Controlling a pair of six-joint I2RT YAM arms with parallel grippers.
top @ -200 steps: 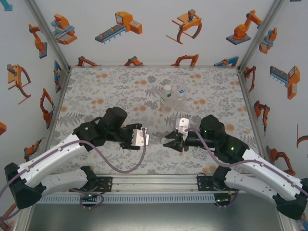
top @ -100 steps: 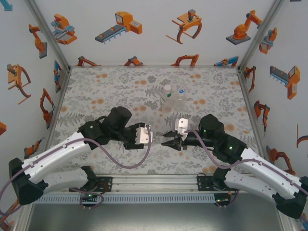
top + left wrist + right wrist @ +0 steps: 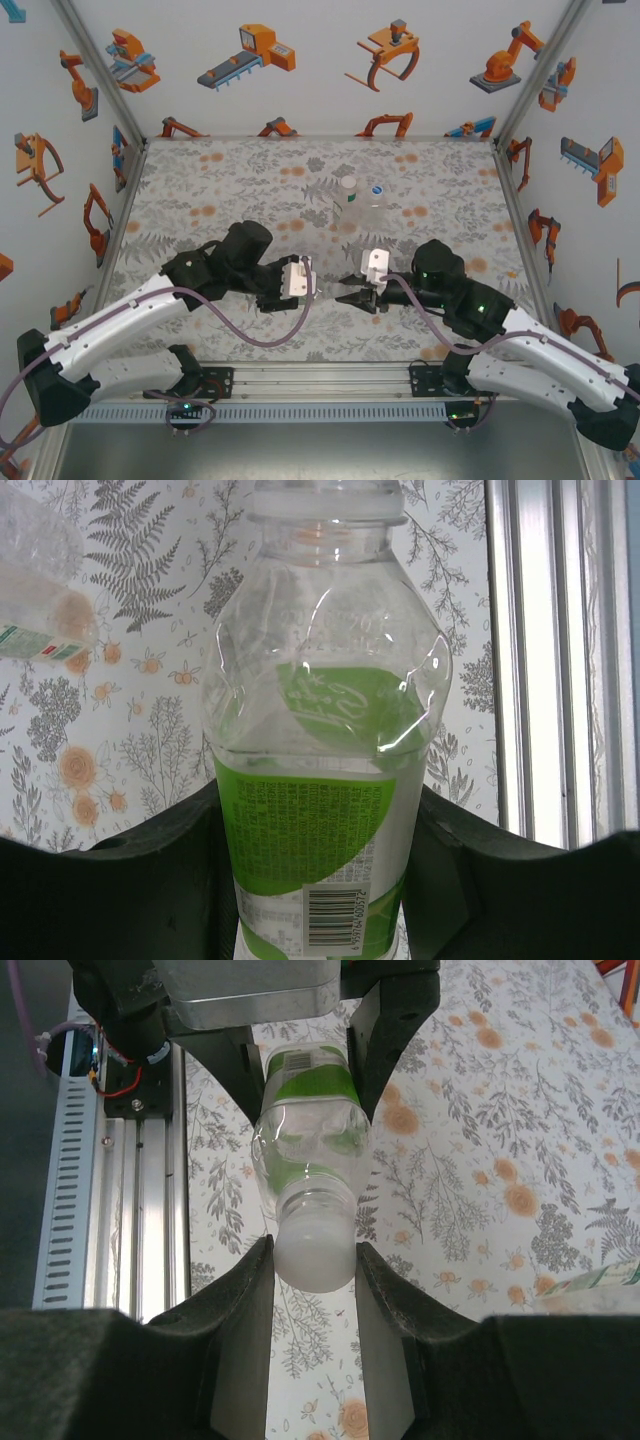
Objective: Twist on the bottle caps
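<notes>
My left gripper is shut on the green-labelled bottle, which it holds tilted above the table with the neck pointing up and right. In the left wrist view its two black fingers press on the label from either side. My right gripper is shut on a white bottle cap that sits over this bottle's mouth. The two grippers face each other near the table's front, with the right gripper just right of the left one. Two more bottles stand upright at the middle back.
The floral table cover runs to an aluminium rail along the near edge. White walls with robot pictures close in the left, right and back. Part of a labelled clear bottle shows at the left wrist view's upper left.
My left arm carried the green-labelled bottle to the right, toward the right gripper. The right gripper edged slightly left, so the gap between them has narrowed slightly.
</notes>
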